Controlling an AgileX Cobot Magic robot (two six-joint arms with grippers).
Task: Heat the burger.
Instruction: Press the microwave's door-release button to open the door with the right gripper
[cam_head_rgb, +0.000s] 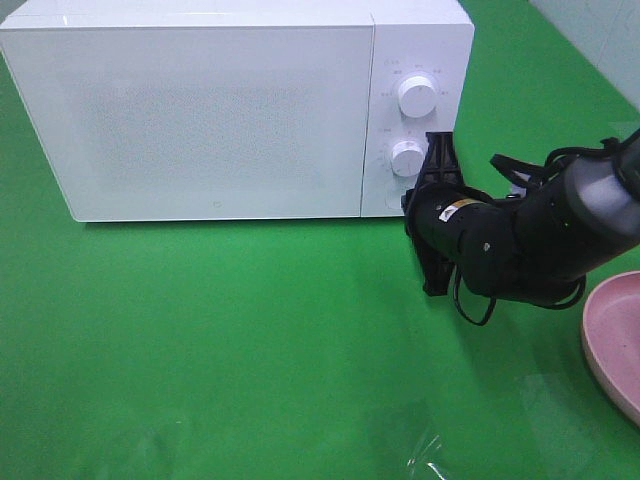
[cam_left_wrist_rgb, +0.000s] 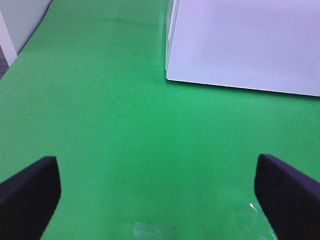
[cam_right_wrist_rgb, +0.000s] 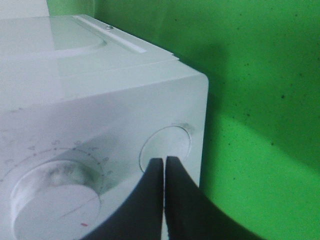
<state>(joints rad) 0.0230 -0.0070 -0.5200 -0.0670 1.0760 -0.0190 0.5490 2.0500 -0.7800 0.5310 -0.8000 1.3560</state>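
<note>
Exterior high view shows a white microwave oven (cam_head_rgb: 220, 110) standing at the back of a green tabletop (cam_head_rgb: 200, 340), its frosted door shut and its control panel on the right side. The panel carries an upper white dial (cam_head_rgb: 417, 95) and a lower white dial (cam_head_rgb: 407, 158). The right claw (cam_head_rgb: 410, 200) reaches in from the right on a black arm (cam_head_rgb: 540, 235), turned edge-on to the camera, and its tips point at the bottom corner of the panel, just under the lower white dial. Right wrist view shows its two dark fingers (cam_right_wrist_rgb: 187, 200) pressed together with nothing between them. The tips sit in front of a round white push button (cam_right_wrist_rgb: 170, 140) beside the lower white dial; whether they touch the button cannot be told. A pink round plate (cam_head_rgb: 615, 340) lies at the right edge of the tabletop, partly cut off by the frame, and its visible part is bare. Left wrist view shows the left claw (cam_left_wrist_rgb: 159, 195) spread wide over bare green tabletop, gripping nothing, with the microwave oven's front corner ahead of it and well apart. The burger shows in none of the three views, and the frosted door hides the oven's inside.
</note>
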